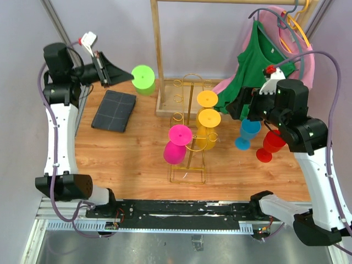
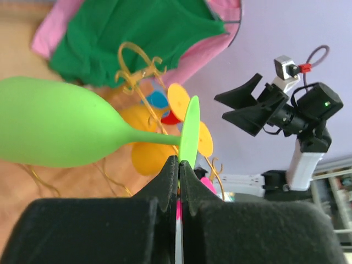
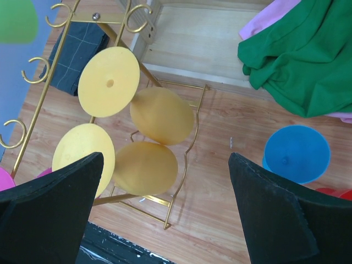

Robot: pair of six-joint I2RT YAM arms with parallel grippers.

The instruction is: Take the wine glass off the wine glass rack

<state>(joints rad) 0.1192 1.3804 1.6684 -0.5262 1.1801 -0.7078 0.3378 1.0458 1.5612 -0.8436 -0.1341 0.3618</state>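
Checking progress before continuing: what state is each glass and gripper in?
Left gripper: shut on the green wine glass, by its foot.
Right gripper: open, empty.
Two yellow wine glasses: hung on wine glass rack.
Pink wine glass: hung there too.
Blue wine glass: on the table.

Green wine glass: off the rack and up in the air at the far left! It hangs upside down, foot rim pinched in the closed left gripper.
Wine glass rack: thin gold wire, standing upright mid-table, rectangular base flat on the wood, ring hooks curling off the frame.
Yellow glasses: two, hung on the rack's right side.
Pink glass: hung on its left side, low down.
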